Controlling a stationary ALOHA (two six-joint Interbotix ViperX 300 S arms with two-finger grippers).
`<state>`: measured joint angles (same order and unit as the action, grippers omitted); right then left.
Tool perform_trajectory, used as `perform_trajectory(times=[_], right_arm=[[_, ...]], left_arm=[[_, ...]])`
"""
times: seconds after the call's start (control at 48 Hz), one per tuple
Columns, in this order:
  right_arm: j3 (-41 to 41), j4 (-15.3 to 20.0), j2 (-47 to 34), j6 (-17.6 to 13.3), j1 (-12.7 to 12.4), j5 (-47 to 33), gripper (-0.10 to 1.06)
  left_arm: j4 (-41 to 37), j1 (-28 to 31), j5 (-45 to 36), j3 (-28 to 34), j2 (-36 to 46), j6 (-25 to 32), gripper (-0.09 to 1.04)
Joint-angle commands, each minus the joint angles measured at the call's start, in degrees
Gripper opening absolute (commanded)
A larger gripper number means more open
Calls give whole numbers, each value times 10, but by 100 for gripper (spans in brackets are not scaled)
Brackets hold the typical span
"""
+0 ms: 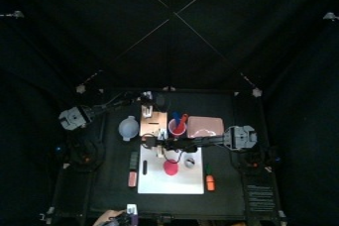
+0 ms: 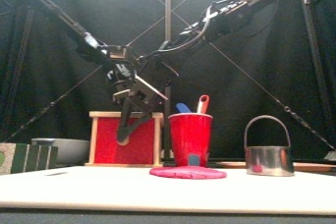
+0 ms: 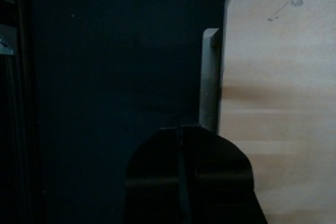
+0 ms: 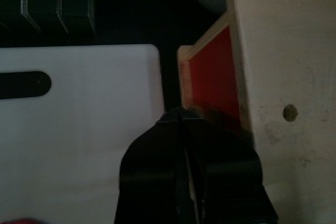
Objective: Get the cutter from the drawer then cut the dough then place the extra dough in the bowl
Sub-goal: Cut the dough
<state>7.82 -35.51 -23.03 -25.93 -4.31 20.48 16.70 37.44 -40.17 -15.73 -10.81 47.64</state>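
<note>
The round metal cutter (image 2: 269, 149) stands upright on the white cutting board (image 2: 79, 187), to the right of the flat pink dough (image 2: 188, 173). Behind the board is the wooden box, its red drawer front (image 2: 105, 140) facing forward. My right gripper (image 4: 184, 120) is shut and empty, its tips at the drawer front (image 4: 210, 66), beside the board's edge (image 4: 92, 81). My left gripper (image 3: 187, 135) is also shut and holds nothing. It hovers by the box's pale top (image 3: 276, 81). The blue-grey bowl (image 1: 129, 128) lies left of the box.
A red cup (image 2: 191, 137) with a blue and a red toy knife stands just right of the box. A pinkish flat thing (image 1: 205, 126) lies right of the cup. Green sushi blocks (image 2: 27, 157) sit at the far left. An orange toy and a pale pink one flank the board.
</note>
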Motion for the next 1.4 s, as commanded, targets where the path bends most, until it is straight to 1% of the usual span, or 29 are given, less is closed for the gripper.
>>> perform_trajectory(times=[0.021, 0.167, 0.354, 0.479, 0.521, 0.625, 0.708, 0.771, 0.792, 0.896, 0.938, 1.062, 1.167, 1.25, 1.312, 1.396], right_arm=[[-20, 3, 25, -1, 9, -2, 9], [-25, 4, 42, -5, 33, 4, 9], [-16, 7, 83, -6, 69, 37, 9], [11, 15, 131, -3, 98, 69, 9], [23, 13, 151, 0, 110, 81, 9], [57, 16, 200, -4, 132, 110, 9], [85, 26, 230, -6, 147, 138, 9], [105, 48, 254, -7, 157, 164, 9], [112, 61, 263, -7, 161, 172, 9], [139, 113, 284, -7, 167, 187, 9], [149, 135, 290, -7, 167, 190, 9], [166, 199, 303, -8, 165, 206, 10], [168, 231, 312, -8, 163, 237, 13], [172, 250, 316, -9, 159, 265, 21], [175, 267, 315, -10, 153, 279, 33], [180, 285, 310, -11, 144, 286, 50]], left_arm=[[4, -1, 23, 9, 27, -3, 30], [12, -1, 44, 10, 49, -4, 30], [54, -4, 69, -5, 94, -3, 30], [67, -7, 96, -36, 134, -3, 30], [76, -17, 113, -49, 149, -4, 30], [107, -42, 160, -86, 189, 0, 30], [127, -72, 208, -126, 224, 3, 30], [139, -98, 252, -157, 248, 3, 30], [143, -111, 273, -171, 258, 3, 30], [164, -163, 383, -234, 303, -1, 30], [174, -179, 421, -254, 318, -2, 30], [220, -258, 551, -330, 373, 0, 30], [235, -338, 644, -381, 408, -3, 30], [234, -391, 700, -404, 420, -18, 30], [225, -424, 740, -420, 419, -41, 30], [212, -442, 775, -439, 412, -83, 30]])
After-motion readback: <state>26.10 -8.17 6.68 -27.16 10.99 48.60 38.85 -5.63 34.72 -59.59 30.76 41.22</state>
